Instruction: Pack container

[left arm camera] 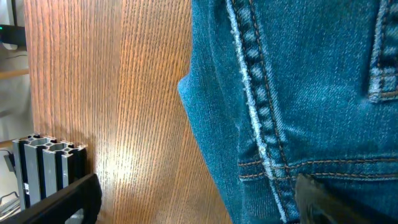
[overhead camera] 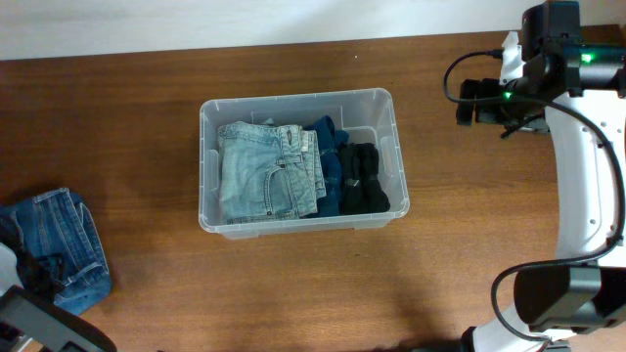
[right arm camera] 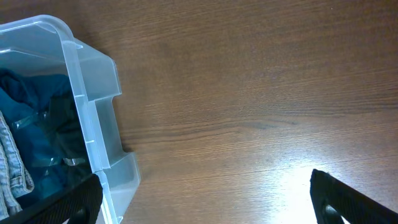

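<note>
- My left gripper is spread wide at the table's far left. One finger is over folded blue jeans, the other over bare wood. Both tips show at the bottom of the frame.
- Container sits mid-table: clear plastic, rounded corners. It holds folded light-wash jeans, a dark blue garment and a black garment; can't tell what kind.
- My right gripper is spread apart, holding nothing, over the wood-grain table, right of the container and clear of it.
</note>
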Motion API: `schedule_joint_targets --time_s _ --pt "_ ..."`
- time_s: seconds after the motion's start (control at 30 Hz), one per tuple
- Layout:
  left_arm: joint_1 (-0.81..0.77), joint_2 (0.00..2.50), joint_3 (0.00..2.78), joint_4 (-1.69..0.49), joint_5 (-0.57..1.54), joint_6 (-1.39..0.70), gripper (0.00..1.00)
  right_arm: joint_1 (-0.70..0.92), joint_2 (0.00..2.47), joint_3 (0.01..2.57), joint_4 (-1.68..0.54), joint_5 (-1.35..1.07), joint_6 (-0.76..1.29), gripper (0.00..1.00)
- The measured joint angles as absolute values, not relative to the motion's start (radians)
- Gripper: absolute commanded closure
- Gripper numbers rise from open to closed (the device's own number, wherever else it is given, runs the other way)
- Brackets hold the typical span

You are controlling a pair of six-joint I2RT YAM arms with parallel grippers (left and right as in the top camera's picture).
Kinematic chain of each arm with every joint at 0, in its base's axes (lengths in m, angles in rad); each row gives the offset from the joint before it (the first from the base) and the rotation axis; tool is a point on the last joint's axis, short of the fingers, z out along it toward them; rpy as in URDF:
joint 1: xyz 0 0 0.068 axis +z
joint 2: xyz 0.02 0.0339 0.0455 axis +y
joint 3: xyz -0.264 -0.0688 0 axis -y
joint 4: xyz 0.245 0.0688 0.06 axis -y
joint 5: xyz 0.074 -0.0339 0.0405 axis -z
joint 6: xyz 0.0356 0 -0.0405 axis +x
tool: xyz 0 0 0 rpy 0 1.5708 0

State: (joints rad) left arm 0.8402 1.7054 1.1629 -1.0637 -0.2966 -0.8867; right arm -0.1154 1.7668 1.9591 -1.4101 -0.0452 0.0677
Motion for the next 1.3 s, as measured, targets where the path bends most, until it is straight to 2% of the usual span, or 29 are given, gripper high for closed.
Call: schedule_joint_targets --time_s 0.8,1.1,1.13,1.17,1.2,1.23,1.3 --pt "0.84 1.703 1.163 -0.923 -0.288 -0.882 0.01 -0.115 1.767 1.959 -1.41 -0.045 0.067 0.01" --pt "0.84 1.615 1.162 -0.788 -0.274 -0.642 0.01 -0.115 1.767 1.959 -1.41 -0.045 0.068 0.02" --pt "0.84 1.608 1.162 -0.78 -0.273 -0.615 0.04 -0.115 1.767 1.959 -1.41 -0.045 0.067 0.01" --pt "0.84 1.606 1.162 -0.776 -0.273 -0.594 0.21 -0.115 1.767 1.959 -1.41 -0.045 0.067 0.01" --pt "0.84 1.606 1.162 -0.776 -0.273 -0.576 0.72 -0.115 1.767 1.959 -1.41 -0.045 0.068 0.01" --pt "0.84 1.606 1.162 -0.776 -0.272 -0.562 0.99 -0.115 1.767 1.959 -1.41 -0.045 0.068 0.01" --pt "0.84 1.605 1.162 -0.774 -0.27 -0.542 0.99 -0.115 1.767 1.959 -1.41 -0.045 0.068 0.01"
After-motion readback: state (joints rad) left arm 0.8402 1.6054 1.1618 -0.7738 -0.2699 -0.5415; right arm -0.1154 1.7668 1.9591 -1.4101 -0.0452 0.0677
